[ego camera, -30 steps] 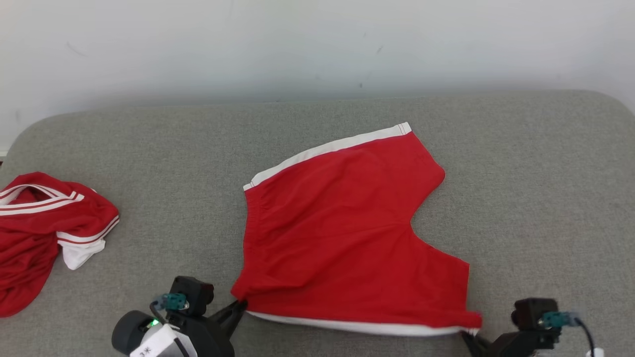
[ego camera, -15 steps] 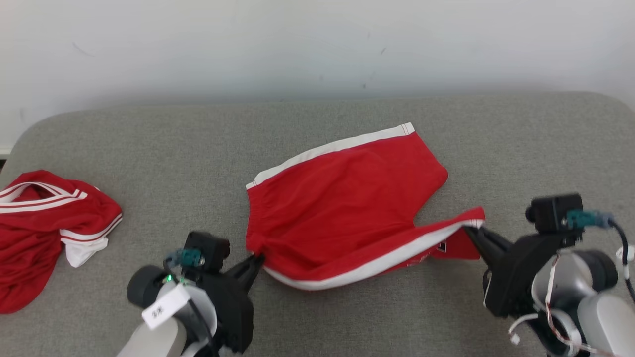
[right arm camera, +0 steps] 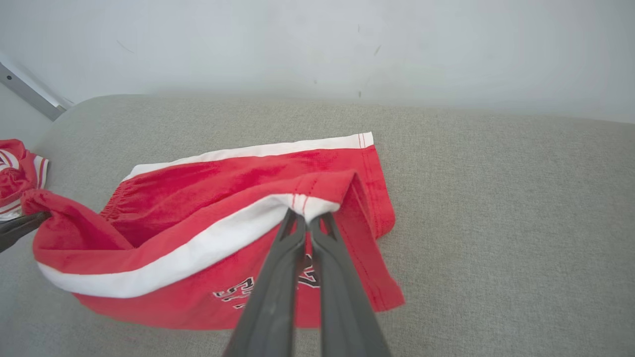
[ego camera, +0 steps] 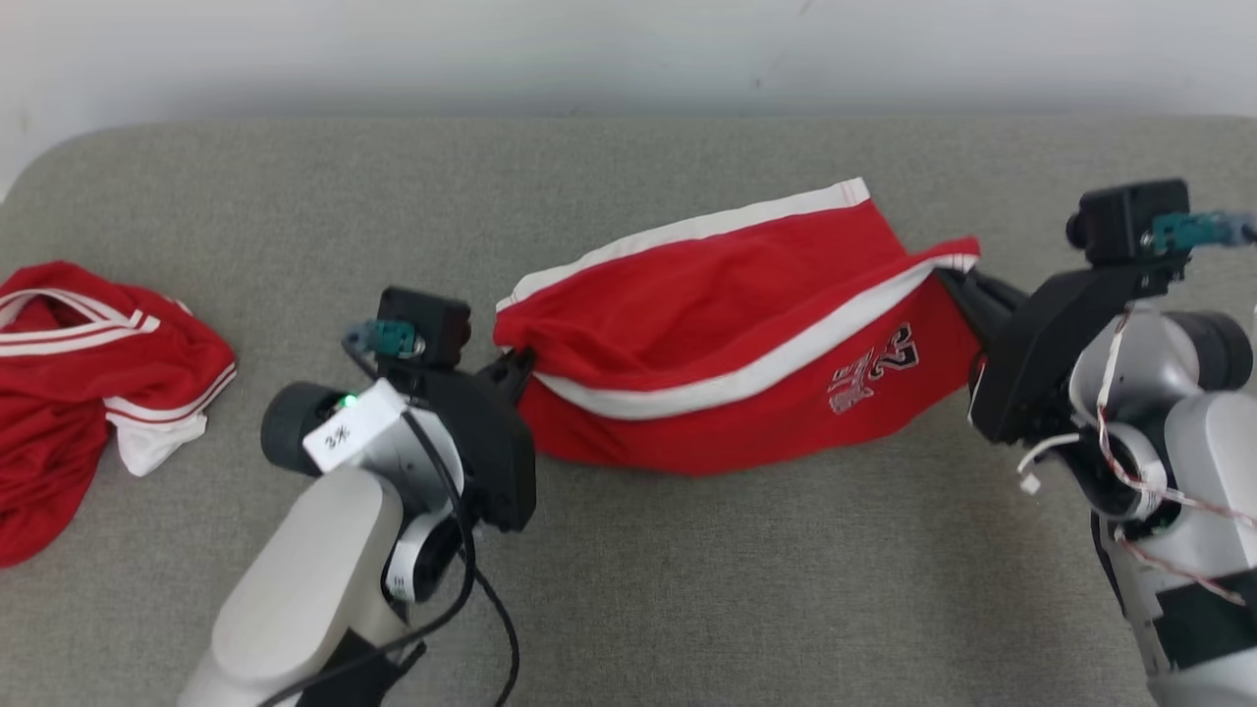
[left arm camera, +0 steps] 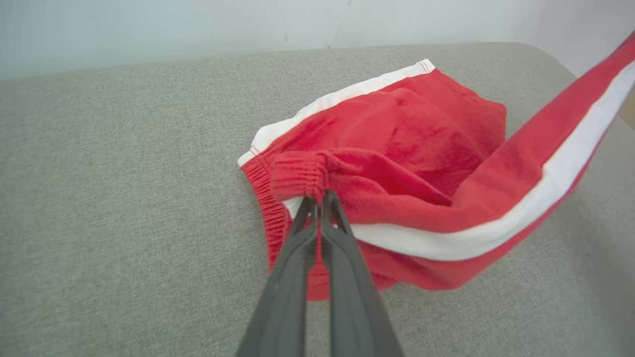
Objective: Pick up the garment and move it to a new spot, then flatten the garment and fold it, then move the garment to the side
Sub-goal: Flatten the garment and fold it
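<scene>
Red shorts (ego camera: 727, 334) with white side stripes lie mid-surface on the grey cushion, their near half lifted and carried over the far half. My left gripper (ego camera: 520, 365) is shut on the waistband corner (left arm camera: 297, 173) at the garment's left end. At the right end my right gripper (ego camera: 948, 277) is shut on the white-striped leg hem corner (right arm camera: 310, 201). The raised edge stretches between both grippers and shows a printed logo (ego camera: 874, 368) on its underside. The far white stripe (ego camera: 687, 231) still rests on the cushion.
A second red garment with white trim (ego camera: 88, 363) lies bunched at the left edge of the grey cushion (ego camera: 687, 589). A pale wall (ego camera: 628, 39) runs behind the cushion's far edge. Bare cushion stretches in front of the shorts.
Both grippers have lifted the near edge of the shorts and carried it away from me, over the far half; the logo side now faces out. The camera has tilted down.
</scene>
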